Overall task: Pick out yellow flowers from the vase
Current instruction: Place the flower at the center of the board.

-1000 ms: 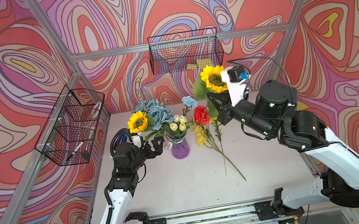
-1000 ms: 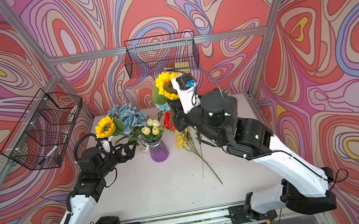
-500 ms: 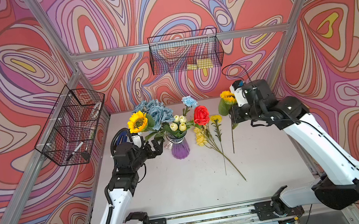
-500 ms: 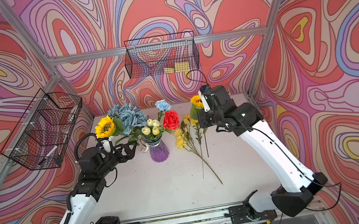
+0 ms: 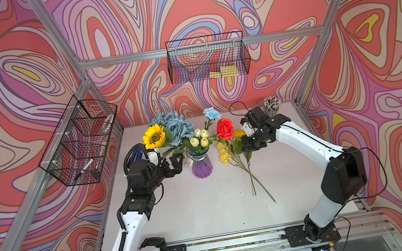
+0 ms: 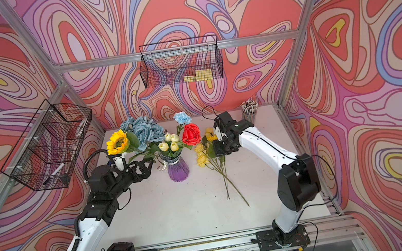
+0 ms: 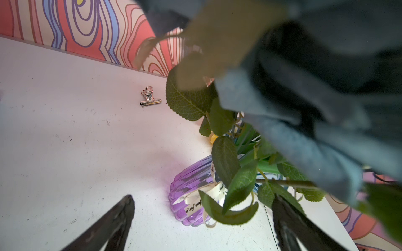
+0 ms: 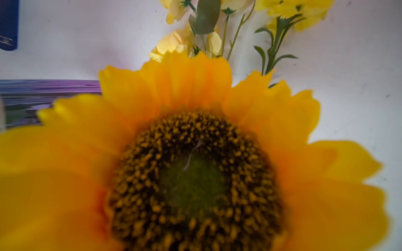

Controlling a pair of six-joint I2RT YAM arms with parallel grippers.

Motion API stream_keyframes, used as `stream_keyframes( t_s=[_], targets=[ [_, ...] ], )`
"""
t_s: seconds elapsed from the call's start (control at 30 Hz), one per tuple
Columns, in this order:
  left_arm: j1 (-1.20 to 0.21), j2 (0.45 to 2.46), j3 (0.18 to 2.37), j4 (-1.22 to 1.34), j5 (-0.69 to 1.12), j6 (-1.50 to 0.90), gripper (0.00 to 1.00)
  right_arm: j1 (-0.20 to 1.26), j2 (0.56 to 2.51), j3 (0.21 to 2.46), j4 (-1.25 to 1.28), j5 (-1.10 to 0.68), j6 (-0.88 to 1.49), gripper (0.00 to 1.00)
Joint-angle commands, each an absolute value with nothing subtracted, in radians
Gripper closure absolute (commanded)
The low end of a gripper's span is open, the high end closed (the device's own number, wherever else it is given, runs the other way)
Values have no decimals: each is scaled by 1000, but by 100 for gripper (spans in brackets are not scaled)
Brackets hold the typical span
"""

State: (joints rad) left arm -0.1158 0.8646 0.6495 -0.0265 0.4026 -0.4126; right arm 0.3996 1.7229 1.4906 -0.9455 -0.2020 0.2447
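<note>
Sunflower (image 8: 195,163) lowered since earlier, stem clamped in right jaws; left jaws wide beside vase (image 5: 201,166).

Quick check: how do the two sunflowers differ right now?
The vase sunflower stands in the purple vase; the held sunflower is out, by the yellow spray on the table.
The open left gripper hovers near the vase sunflower's leaves, gripping nothing; the shut right gripper holds the held sunflower.
In both top views the vase sunflower shows its full face; the held sunflower is mostly hidden.
Both have yellow petals and dark centres.
</note>
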Motion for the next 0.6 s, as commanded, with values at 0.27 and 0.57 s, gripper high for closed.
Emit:
stream_keyframes(
  t_s=[0.27,0.57],
  targets=[
    [-110,872,686,-68,408,-389,1,389,1960,1618,-865,-181,195,100],
    [-110,889,686,-58,426,-402,1,381,2019,1605,-786,-172,206,79]
  ],
)
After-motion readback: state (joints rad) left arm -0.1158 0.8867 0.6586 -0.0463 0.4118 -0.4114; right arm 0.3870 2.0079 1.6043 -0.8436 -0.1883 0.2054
